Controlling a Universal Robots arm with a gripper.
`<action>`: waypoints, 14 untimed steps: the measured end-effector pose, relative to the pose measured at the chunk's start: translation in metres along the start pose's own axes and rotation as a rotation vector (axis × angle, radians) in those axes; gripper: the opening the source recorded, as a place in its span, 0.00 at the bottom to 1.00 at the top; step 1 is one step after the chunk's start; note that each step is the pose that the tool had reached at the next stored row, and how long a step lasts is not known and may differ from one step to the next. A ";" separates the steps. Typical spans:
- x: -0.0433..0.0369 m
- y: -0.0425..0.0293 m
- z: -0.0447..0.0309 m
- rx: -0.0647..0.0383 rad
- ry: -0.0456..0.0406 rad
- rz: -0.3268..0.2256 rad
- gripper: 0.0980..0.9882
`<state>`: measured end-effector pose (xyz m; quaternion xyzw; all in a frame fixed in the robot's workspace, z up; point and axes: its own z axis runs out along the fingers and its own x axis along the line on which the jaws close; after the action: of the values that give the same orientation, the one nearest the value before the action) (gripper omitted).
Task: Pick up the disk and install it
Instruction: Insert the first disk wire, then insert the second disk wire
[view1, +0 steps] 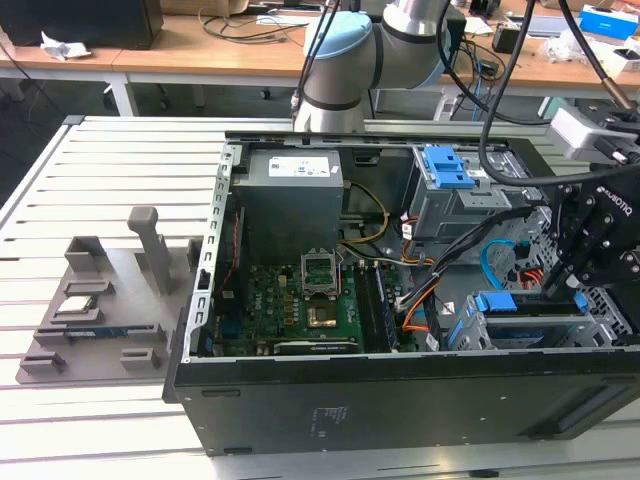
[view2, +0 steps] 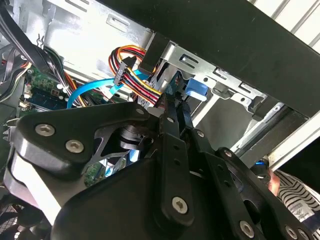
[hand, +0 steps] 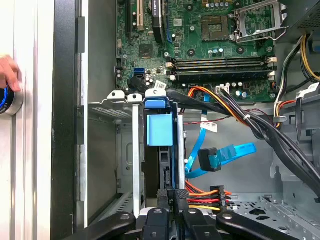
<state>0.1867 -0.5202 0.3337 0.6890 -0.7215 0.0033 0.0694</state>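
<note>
While hanging over the open computer case (view1: 300, 400) on the slotted metal surface (view1: 100, 160), reaches down with the gripper (view1: 557, 292) to the drive cage (hand: 135, 150) in the case's corner. Shows the disk (hand: 160, 131) standing on edge inside that cage, slid between its metal uprights, with the blue plastic rail and tab facing outward. Seems to put the disk most of the way into its slot, judging by how little stands proud of the cage. In the exterior view, marks the disk (view1: 495, 303) by its blue tab at the cage's top.

Holds the jaws drawn together, with a thin slit between them in the second wrist view, and sets the gripper (view2: 175, 112) straight in line with the disk's near end. In the first wrist view, places the gripper (hand: 173, 196) right at that end, seemingly touching it. Looks more like gripping than only pressing along the slot, though cannot tell for certain. Keeps the approach aligned with the cage so the rails can run true.

Just beside the cage, leaves a loose blue data cable (hand: 235, 152) and a bundle of orange and red power wires (hand: 210, 197). Beyond the cage, lays out the green motherboard (hand: 200, 40). Outside the case wall from the cage, catches a person's hand (hand: 7, 72) on a round blue button.
</note>
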 end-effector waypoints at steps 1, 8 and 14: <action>0.0003 0.0001 -0.0014 0.000 0.0005 0.000 0.24; 0.0031 0.0044 -0.0468 0.001 0.0008 0.000 0.01; 0.0031 0.0044 -0.0470 0.001 0.0009 0.000 0.02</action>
<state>0.1867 -0.5183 0.3810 0.6889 -0.7215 0.0040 0.0693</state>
